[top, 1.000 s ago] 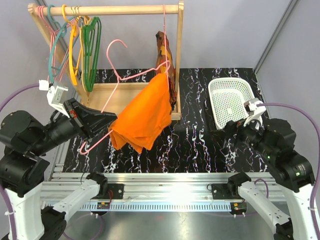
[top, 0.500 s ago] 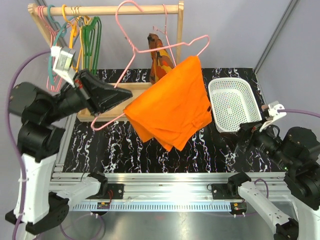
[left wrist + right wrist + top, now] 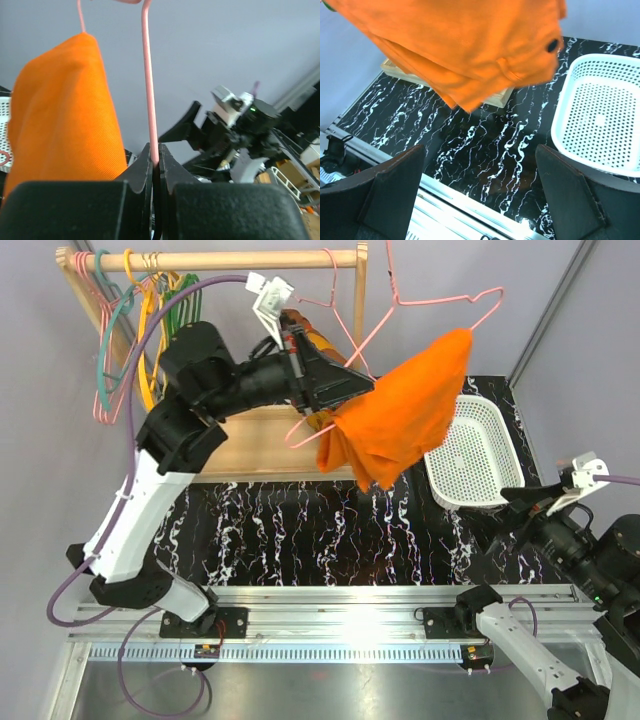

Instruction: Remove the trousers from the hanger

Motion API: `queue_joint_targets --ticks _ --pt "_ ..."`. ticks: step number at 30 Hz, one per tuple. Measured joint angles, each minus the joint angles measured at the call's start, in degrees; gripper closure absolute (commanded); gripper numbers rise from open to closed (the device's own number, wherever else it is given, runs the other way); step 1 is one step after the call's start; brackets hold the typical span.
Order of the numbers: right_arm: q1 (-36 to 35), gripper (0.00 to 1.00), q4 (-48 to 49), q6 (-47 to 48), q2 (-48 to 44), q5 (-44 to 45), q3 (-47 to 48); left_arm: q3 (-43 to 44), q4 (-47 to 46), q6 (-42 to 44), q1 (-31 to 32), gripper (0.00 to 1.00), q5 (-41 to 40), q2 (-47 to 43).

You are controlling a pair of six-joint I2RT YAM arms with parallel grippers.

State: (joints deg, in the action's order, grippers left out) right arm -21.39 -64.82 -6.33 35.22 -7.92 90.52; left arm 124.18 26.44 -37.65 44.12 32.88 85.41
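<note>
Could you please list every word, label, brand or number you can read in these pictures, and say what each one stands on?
No text can be read anywhere in these pictures.
The trousers, the hanger, the basket and the rack show no print or label.
The boxes at the edge of the left wrist view are too blurred to tell whether they carry any writing.

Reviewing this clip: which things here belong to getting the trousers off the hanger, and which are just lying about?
Job: orange trousers, pink hanger they drape over, left pincer shut on its wire, right pincer open.
Lying about: white basket, wooden rack, coloured hangers on the rack.
</note>
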Motion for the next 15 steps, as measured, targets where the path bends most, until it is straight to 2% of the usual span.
queue_joint_targets --ticks 8,15 --pt "-0.1 0.00 -1.0 1.4 -1.2 2.9 0.0 0.5 1.1 3.0 7.6 1.00 -16.2 5.2" --pt "-0.8 0.01 -0.2 2.5 2.0 2.3 -0.5 0.5 1.4 8.4 15.5 1.00 -34.8 8.8"
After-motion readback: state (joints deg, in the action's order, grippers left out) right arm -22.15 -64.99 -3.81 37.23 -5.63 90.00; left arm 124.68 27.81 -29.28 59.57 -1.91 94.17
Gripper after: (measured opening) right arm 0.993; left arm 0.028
